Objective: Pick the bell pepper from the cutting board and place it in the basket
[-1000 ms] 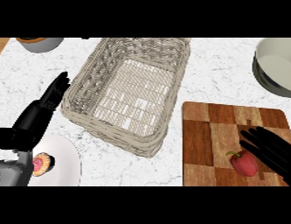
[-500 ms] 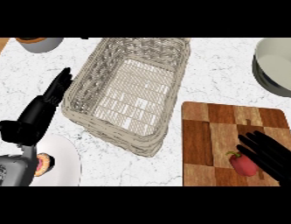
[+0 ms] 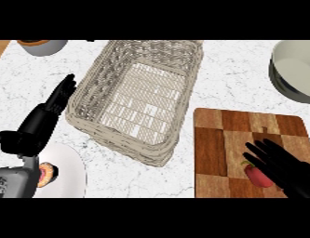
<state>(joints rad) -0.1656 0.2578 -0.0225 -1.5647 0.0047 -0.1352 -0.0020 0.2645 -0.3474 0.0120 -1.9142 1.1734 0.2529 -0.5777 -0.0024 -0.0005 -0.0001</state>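
A red bell pepper (image 3: 257, 176) lies on the chequered wooden cutting board (image 3: 219, 139) at the lower right. My right hand (image 3: 291, 172) hovers over it with straight fingers pointing up-left, covering the pepper's right side; nothing is held. The woven wicker basket (image 3: 92, 100) stands in the middle with nothing inside. To the basket's left my left hand (image 3: 40, 125) rests open, fingers pointing up toward the basket's rim.
A white plate (image 3: 71, 174) with a pinkish food item (image 3: 46, 173) sits at the lower left beside my left forearm. A large grey bowl (image 3: 305, 69) stands at the upper right. A small bowl (image 3: 44, 45) is at the top left.
My right hand has slid a little down and left over the board, covering more of the pepper. The left forearm has barely moved.
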